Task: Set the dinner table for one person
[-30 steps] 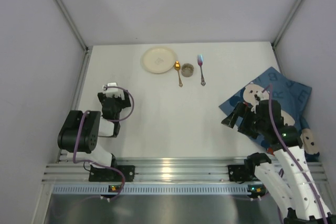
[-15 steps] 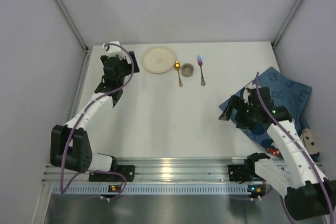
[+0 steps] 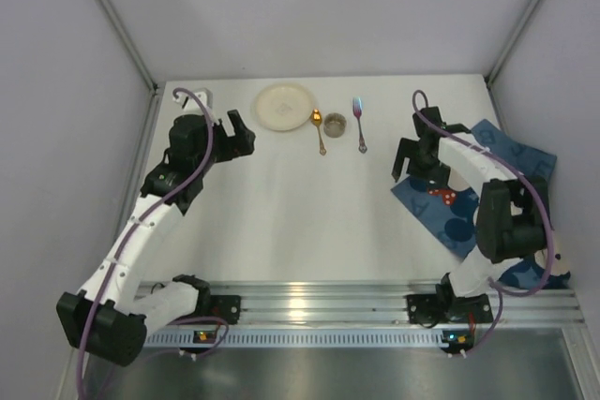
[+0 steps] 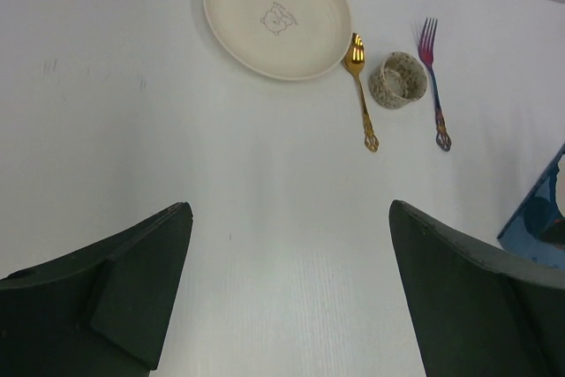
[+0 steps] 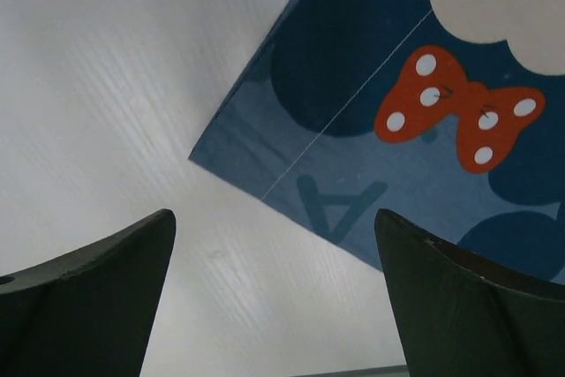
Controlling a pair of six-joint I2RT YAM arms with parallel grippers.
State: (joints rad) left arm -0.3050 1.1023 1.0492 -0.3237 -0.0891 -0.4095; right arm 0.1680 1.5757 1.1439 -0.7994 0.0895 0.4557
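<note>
The white dinner table (image 3: 300, 208) carries a row at the back: a cream plate (image 3: 284, 106), a gold spoon (image 3: 319, 130), a small speckled cup (image 3: 335, 124) and a purple-blue fork (image 3: 359, 125). The left wrist view shows the plate (image 4: 277, 13), spoon (image 4: 360, 90), cup (image 4: 397, 80) and fork (image 4: 433, 81). My left gripper (image 3: 239, 134) (image 4: 290, 209) is open and empty, just near-left of the plate. My right gripper (image 3: 407, 160) (image 5: 274, 214) is open and empty over the left corner of the navy placemat (image 3: 469, 208) (image 5: 415, 165).
The placemat lies partly folded at the table's right side, against the right wall (image 3: 553, 91). Grey walls close the left, back and right. A metal rail (image 3: 309, 306) with the arm bases runs along the near edge.
My left arm has stretched out and its gripper has shifted up and right beside the plate. My right gripper has moved away from the rail, to the placemat's left corner.
</note>
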